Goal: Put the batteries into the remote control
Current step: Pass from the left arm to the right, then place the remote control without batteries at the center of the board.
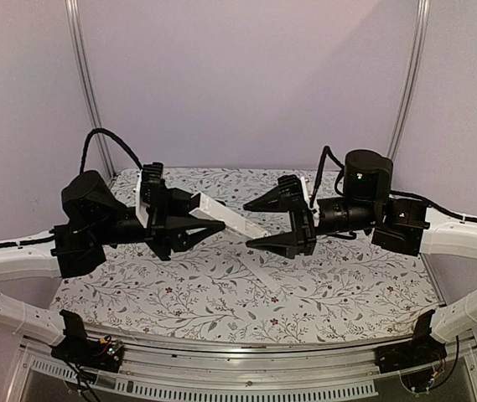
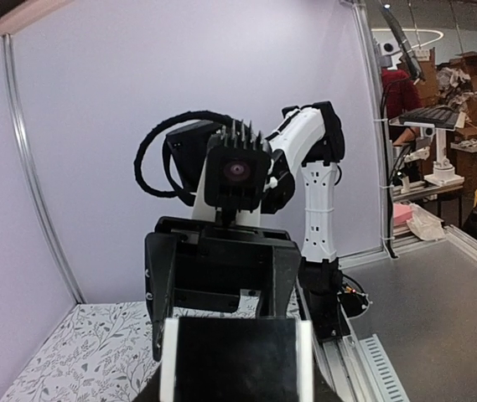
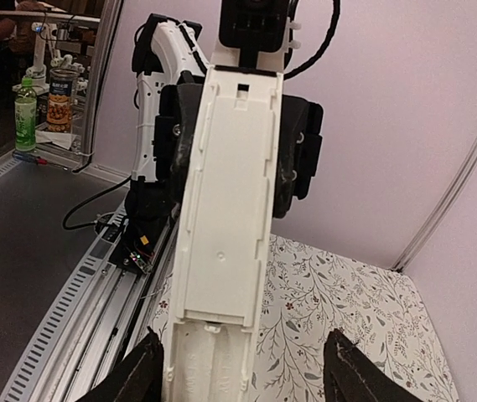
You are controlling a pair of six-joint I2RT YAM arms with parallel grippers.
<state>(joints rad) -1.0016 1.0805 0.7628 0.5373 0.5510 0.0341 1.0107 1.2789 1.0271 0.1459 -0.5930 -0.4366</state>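
Left claw [image 1: 206, 214]: clamped on slim white plastic remote control [image 1: 234, 216].
Right claw [image 1: 248, 224]: spread wide astride the remote's free end.
Care: closure is best centred, squarely.

White remote control [image 3: 225, 251], clamped at its far end by the left gripper [image 3: 234, 163], extends lengthwise between the right gripper's [image 3: 241, 356] spread fingers [image 3: 347, 373], close beside one finger and clear of the other, above the floral-print table [image 3: 347, 293].
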